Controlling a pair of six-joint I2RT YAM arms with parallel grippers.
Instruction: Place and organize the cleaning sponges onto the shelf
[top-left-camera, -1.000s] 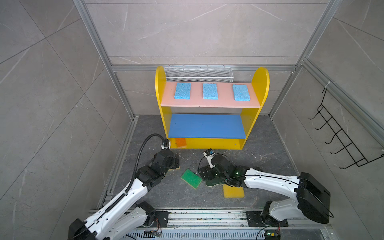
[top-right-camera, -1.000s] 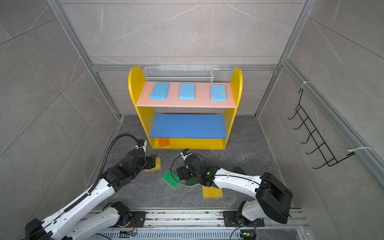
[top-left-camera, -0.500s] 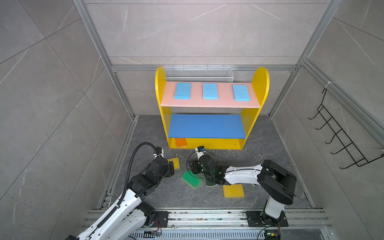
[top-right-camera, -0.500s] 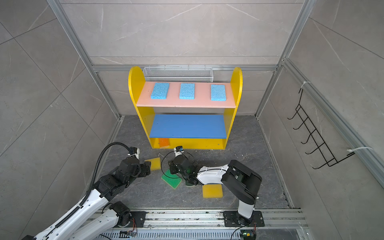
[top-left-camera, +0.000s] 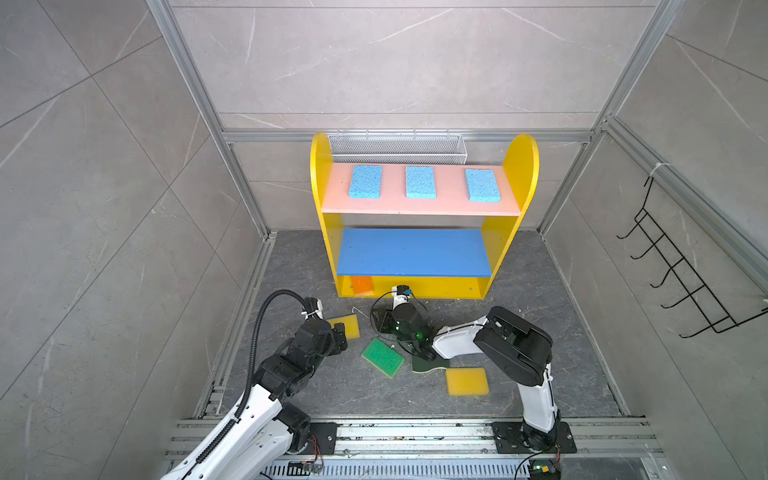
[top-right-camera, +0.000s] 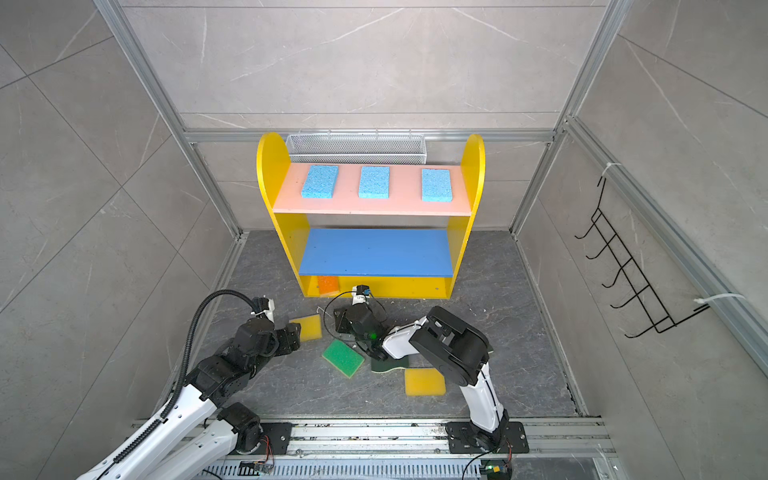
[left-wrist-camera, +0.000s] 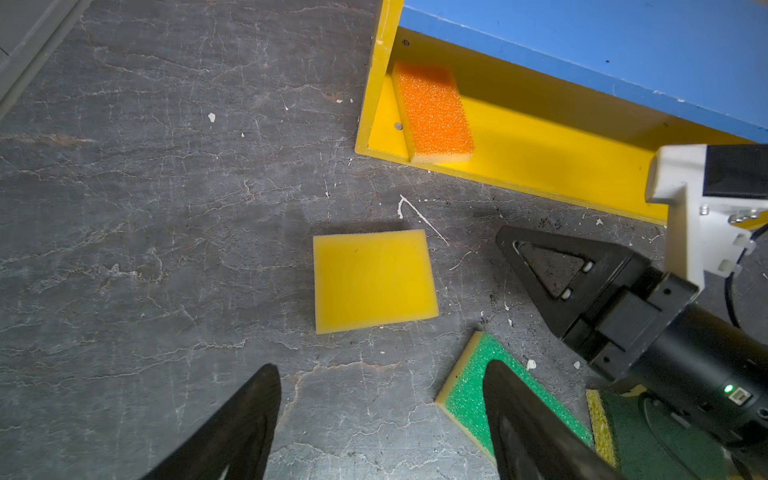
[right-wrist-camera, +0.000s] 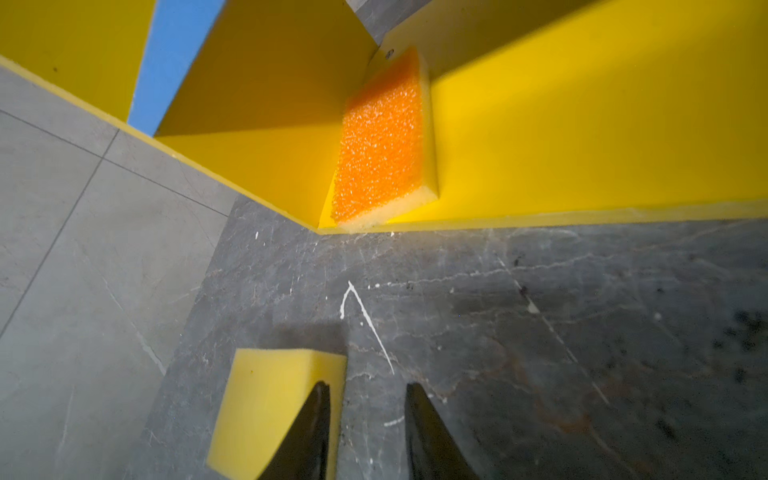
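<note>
Three light blue sponges (top-left-camera: 420, 182) sit in a neat spaced-out row on the pink top board (top-left-camera: 390, 204) of the shelf (top-left-camera: 524, 166), and the blue middle board (top-left-camera: 411, 251) has nothing on it. The orange sponge (left-wrist-camera: 432, 112) is down on the bottom board (left-wrist-camera: 540, 141), at the left end in both top views, lying flat close to the side panel. The rest is out on the desk (top-left-camera: 316, 390) in front. One yellow sponge (left-wrist-camera: 374, 280) lies flat nearest the shelf, and the bright green sponge (top-left-camera: 382, 357) is a bit further out, turned at an angle. A second yellow sponge (top-left-camera: 466, 381) sits furthest from the shelf, off toward the right arm's base. A dark-green scourer (top-left-camera: 426, 366) pokes out from under the right arm. It's mostly covered, so I honestly can't say how it lies. The left claw (left-wrist-camera: 382, 368) is low over the desk with its fingers spread wide and nothing between them. The first yellow sponge is straight ahead of it, apart from the tips, and the green one is just beside one finger. The right claw (right-wrist-camera: 366, 388) comes in from the other side of that yellow sponge, pointing at the shelf front. Its fingers are fairly close together with only bare desk in the gap — not pinching anything. A wire mesh basket (top-left-camera: 397, 147) hangs behind the shelf.
</note>
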